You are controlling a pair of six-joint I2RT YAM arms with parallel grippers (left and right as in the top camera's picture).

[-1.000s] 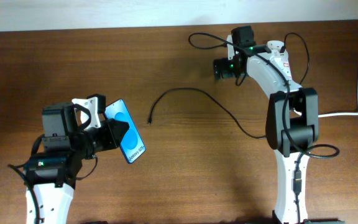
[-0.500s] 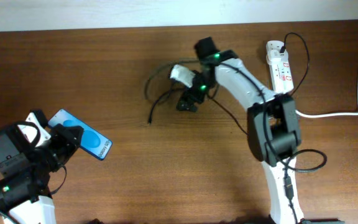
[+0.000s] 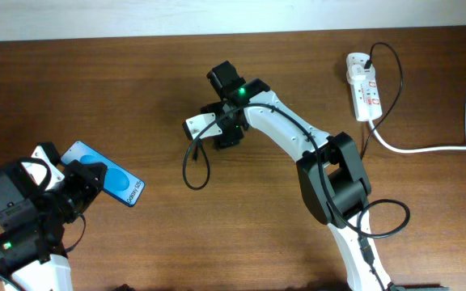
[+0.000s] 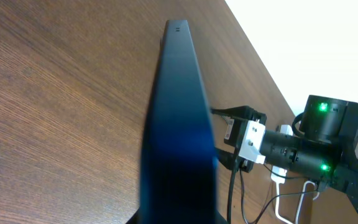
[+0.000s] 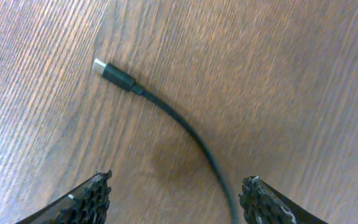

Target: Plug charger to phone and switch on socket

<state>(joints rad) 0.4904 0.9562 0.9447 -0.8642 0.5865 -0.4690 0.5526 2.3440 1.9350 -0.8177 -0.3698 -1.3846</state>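
The phone [image 3: 108,179], blue-screened, is held above the table at the lower left, my left gripper [image 3: 87,183] shut on it. The left wrist view shows it edge-on as a dark blue slab [image 4: 179,124]. The charger [image 3: 187,168] is a thin black cable lying across the table's middle, partly under my right arm; it runs right to the white socket [image 3: 364,85]. My right gripper [image 3: 213,131] hovers over the cable's free end, open. In the right wrist view the cable [image 5: 191,134] passes between the fingertips [image 5: 89,200], close to the right one, and its connector tip [image 5: 107,70] lies ahead on the wood.
A thick white cord [image 3: 427,148] leaves the socket toward the right edge. The table's far edge [image 3: 136,37] meets a white wall. The right arm's own black cables hang by its base [image 3: 379,218].
My right arm has swung from the socket leftward to the cable's free end, and its jaws have narrowed. The cable still lies across the table. The left arm carried the phone down-left, then held still.
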